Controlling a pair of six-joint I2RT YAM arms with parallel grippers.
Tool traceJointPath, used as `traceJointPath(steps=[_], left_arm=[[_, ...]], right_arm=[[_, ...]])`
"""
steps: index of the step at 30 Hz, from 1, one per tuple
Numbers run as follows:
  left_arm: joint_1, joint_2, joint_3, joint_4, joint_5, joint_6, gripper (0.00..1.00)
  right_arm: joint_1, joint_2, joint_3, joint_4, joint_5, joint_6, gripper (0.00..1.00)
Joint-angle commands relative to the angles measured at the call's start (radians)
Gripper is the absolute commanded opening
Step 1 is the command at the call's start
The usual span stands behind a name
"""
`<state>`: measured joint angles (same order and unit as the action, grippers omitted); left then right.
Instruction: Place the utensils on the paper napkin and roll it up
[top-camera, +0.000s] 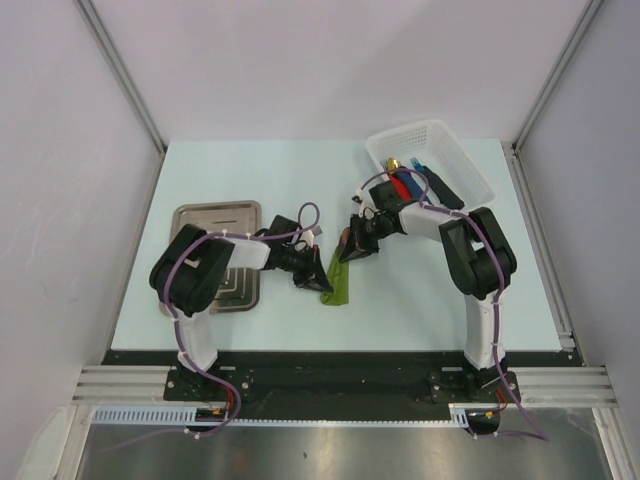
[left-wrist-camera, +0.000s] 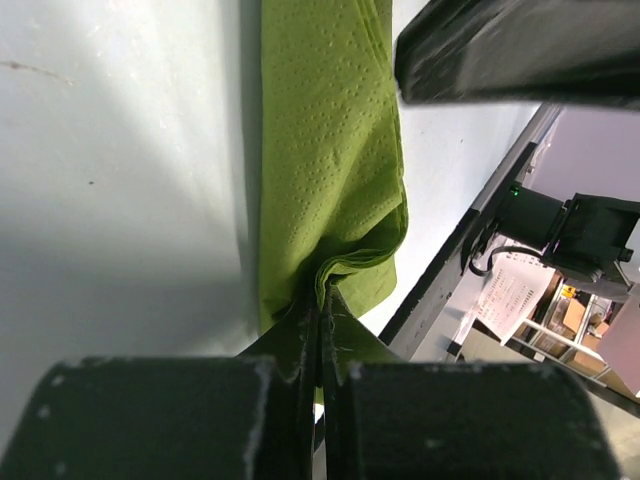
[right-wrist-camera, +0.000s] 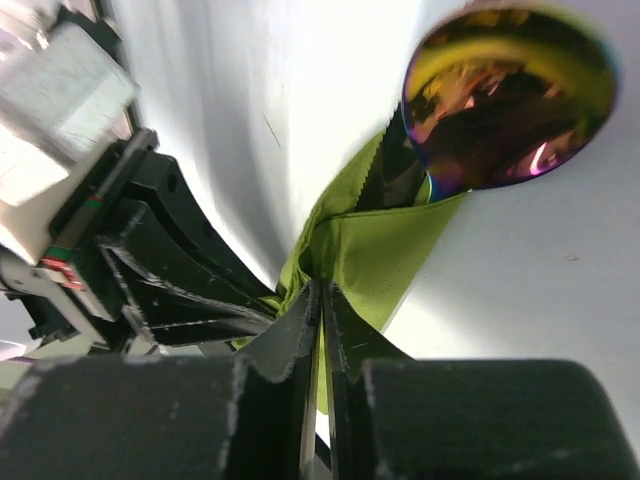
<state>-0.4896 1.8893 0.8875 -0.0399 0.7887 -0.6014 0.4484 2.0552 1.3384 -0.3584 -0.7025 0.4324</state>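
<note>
The olive-green paper napkin (top-camera: 338, 287) lies folded into a narrow strip at the table's middle. My left gripper (top-camera: 311, 281) is shut on the strip's near end, pinching the layered edge (left-wrist-camera: 322, 292). My right gripper (top-camera: 353, 252) is shut on the far end (right-wrist-camera: 322, 288), and the green paper (right-wrist-camera: 385, 250) bunches between its fingers. One utensil's dark, iridescent spoon bowl (right-wrist-camera: 508, 95) sticks out of the napkin beyond the right jaws. The rest of the utensils are hidden inside the fold. In the left wrist view the right arm's black finger (left-wrist-camera: 520, 50) hangs over the napkin (left-wrist-camera: 325, 130).
A silver metal tray (top-camera: 200, 215) sits at the left, partly under my left arm. A white mesh basket (top-camera: 470, 165) stands at the back right and holds a red piece (top-camera: 404, 185) and a blue one (top-camera: 420, 168). The two grippers nearly touch.
</note>
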Motion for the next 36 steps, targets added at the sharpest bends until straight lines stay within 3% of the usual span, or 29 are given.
traceJointPath(steps=[1,14,23,36], left_arm=[[0.002,0.021,0.01,-0.014,-0.023,0.023,0.0],[0.008,-0.039,0.013,0.107,0.055,-0.04,0.0],[-0.044,-0.05,0.068,0.15,0.11,-0.064,0.0],[-0.093,0.048,0.061,0.109,0.044,-0.029,0.0]], right_arm=[[0.013,0.013,-0.044,0.048,0.011,-0.001,0.07],[0.033,0.052,-0.09,0.111,0.055,0.028,0.03],[0.039,0.065,-0.107,0.127,0.098,0.048,0.0],[0.041,0.062,-0.111,0.125,0.112,0.043,0.0]])
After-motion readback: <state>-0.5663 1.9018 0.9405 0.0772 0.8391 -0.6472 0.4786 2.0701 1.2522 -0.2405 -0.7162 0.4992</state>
